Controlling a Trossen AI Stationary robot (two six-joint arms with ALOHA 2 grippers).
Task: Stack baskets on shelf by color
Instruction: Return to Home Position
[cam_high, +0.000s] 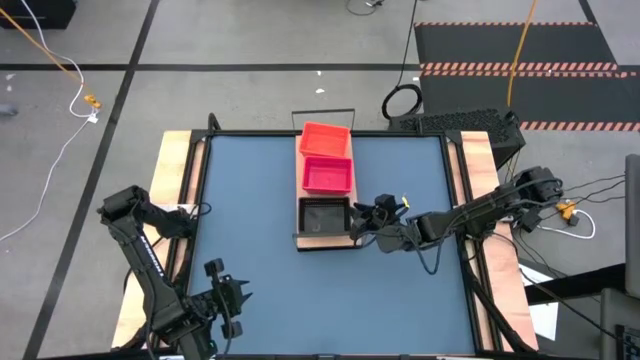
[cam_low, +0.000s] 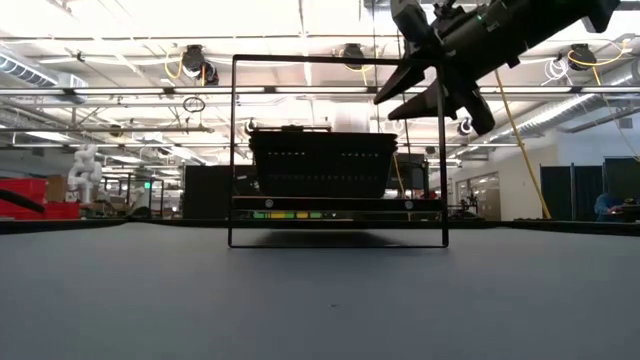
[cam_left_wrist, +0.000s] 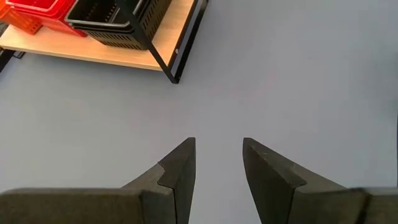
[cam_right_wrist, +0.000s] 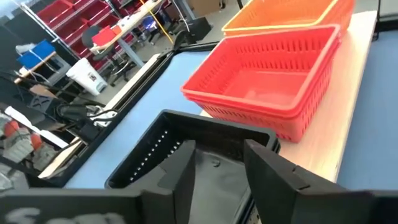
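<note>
The light-wood shelf (cam_high: 316, 240) runs from the table's far edge toward its middle. On it stand an orange basket (cam_high: 325, 137) at the far end, a pink-red basket (cam_high: 328, 174) in the middle and a black basket (cam_high: 325, 214) at the near end. My right gripper (cam_high: 362, 215) hovers open at the black basket's right side, above its rim (cam_right_wrist: 219, 162), and in the low view it (cam_low: 430, 110) stands clear of the basket (cam_low: 320, 165). My left gripper (cam_high: 228, 300) waits open over the near-left tabletop (cam_left_wrist: 219, 155).
Thin black wire frames (cam_low: 235, 150) rise at the shelf's ends. Blue tabletop (cam_high: 250, 200) lies bare to the left, right and near side of the shelf. Wooden boards (cam_high: 172, 170) border the table's left and right sides, and cables lie on the floor beyond.
</note>
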